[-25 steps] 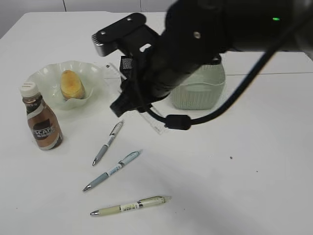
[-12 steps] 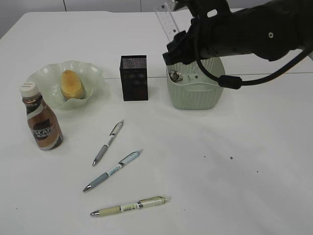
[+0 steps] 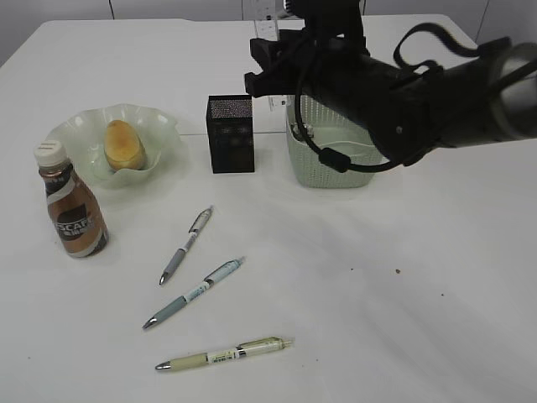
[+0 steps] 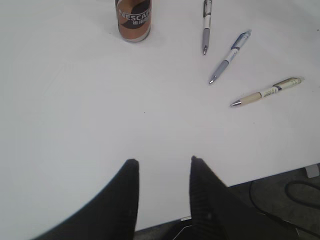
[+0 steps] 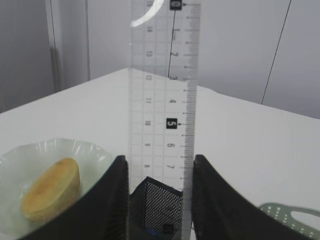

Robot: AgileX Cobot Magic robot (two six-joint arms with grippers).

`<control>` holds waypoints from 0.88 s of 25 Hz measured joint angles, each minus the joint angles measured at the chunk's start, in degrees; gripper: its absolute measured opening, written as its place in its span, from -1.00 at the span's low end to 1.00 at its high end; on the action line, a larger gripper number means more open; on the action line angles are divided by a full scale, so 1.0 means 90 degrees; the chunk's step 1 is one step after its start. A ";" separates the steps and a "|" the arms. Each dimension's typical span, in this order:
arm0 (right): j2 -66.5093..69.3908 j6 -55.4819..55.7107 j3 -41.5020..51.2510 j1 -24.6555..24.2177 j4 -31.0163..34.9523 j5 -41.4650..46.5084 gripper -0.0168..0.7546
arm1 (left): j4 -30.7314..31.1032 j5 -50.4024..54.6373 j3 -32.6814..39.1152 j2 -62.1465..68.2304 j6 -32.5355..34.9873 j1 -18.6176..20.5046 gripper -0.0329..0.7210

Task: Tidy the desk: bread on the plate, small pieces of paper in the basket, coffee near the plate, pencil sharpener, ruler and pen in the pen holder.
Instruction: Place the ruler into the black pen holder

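Note:
My right gripper is shut on the clear ruler and holds it upright. In the exterior view this gripper and the ruler hang just above and right of the black mesh pen holder. The pen holder also shows in the right wrist view, right below the ruler. The bread lies on the green plate. The coffee bottle stands in front of the plate. Three pens lie on the table. My left gripper is open and empty.
The green basket stands right of the pen holder, partly behind my right arm. The left wrist view shows the coffee bottle, the pens and the table's front edge.
My right arm has lifted the ruler off the table. It carried the ruler up past the basket, then left, to above the pen holder. The pens, bottle and bread have not moved.

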 joint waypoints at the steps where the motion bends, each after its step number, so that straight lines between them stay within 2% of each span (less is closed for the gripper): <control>1: 0.0143 0.0009 -0.0060 0.0000 0.0075 -0.0201 -0.28 | 0.0000 0.0000 0.0000 0.0000 0.0000 0.0000 -0.24; 5: 0.0805 0.0015 -0.0604 0.0000 0.0196 -0.0664 -0.28 | 0.0000 0.0000 0.0000 0.0000 0.0000 0.0000 -0.24; 22: 0.2579 0.0510 -0.3090 0.0000 0.0220 -0.0827 -0.28 | 0.0000 0.0000 0.0000 0.0000 0.0000 0.0000 -0.24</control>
